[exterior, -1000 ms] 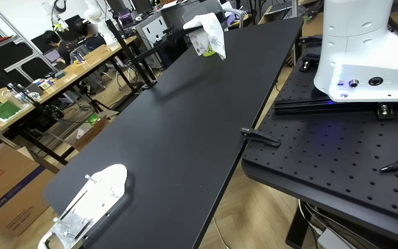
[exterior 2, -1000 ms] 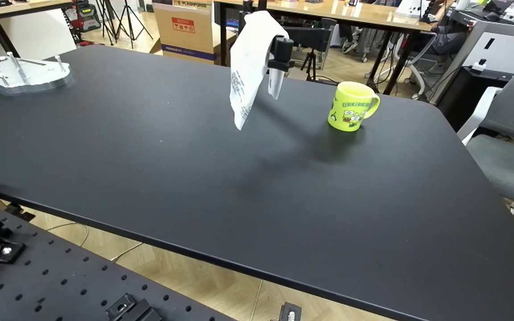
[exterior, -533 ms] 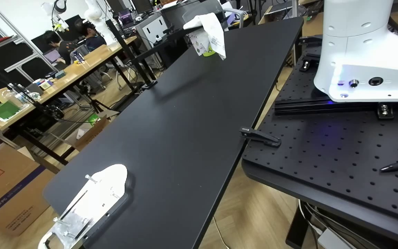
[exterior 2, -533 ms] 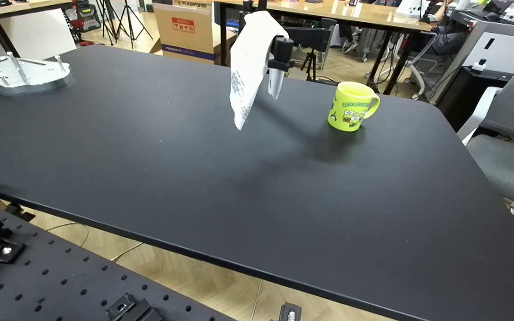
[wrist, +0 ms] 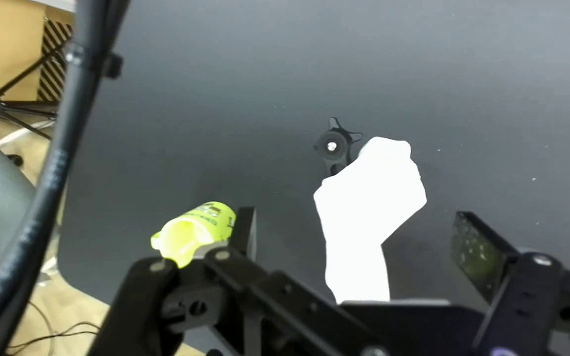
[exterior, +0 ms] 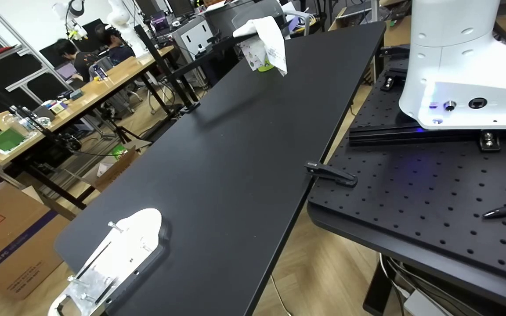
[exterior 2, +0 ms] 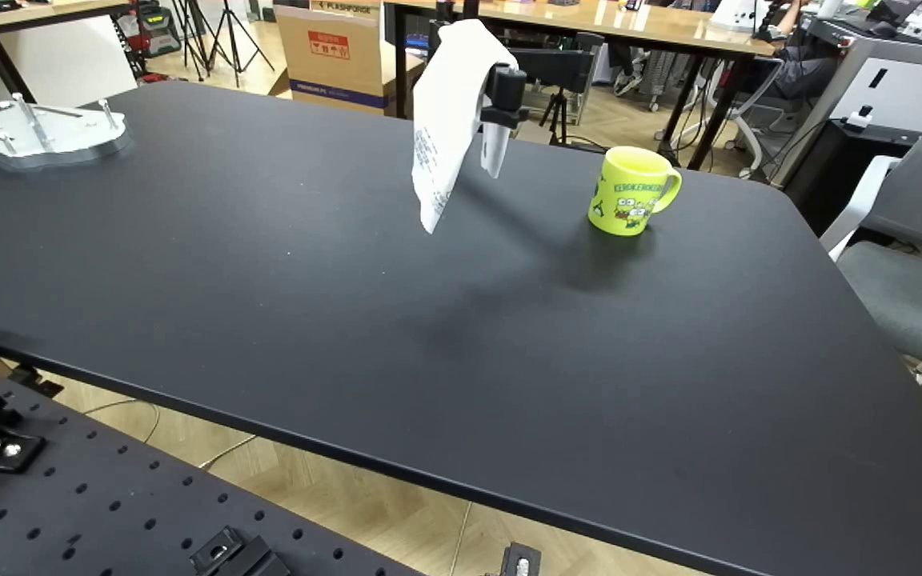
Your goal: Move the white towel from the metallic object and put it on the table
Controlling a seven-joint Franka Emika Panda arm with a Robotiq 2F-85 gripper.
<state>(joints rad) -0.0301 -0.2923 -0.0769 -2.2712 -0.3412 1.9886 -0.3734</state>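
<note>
The hand (wrist: pixel 361 240) faces the white towel (wrist: pixel 371 207), jaws spread wide, released; black desk (wrist: pixel 488 74) stretches broadly beyond, and there's the yellow mug (wrist: pixel 203 225) near the edge!

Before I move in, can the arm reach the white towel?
Probably yes: in the wrist view, the white towel shows between the open fingers, though the black knob beside it may need care.
</note>
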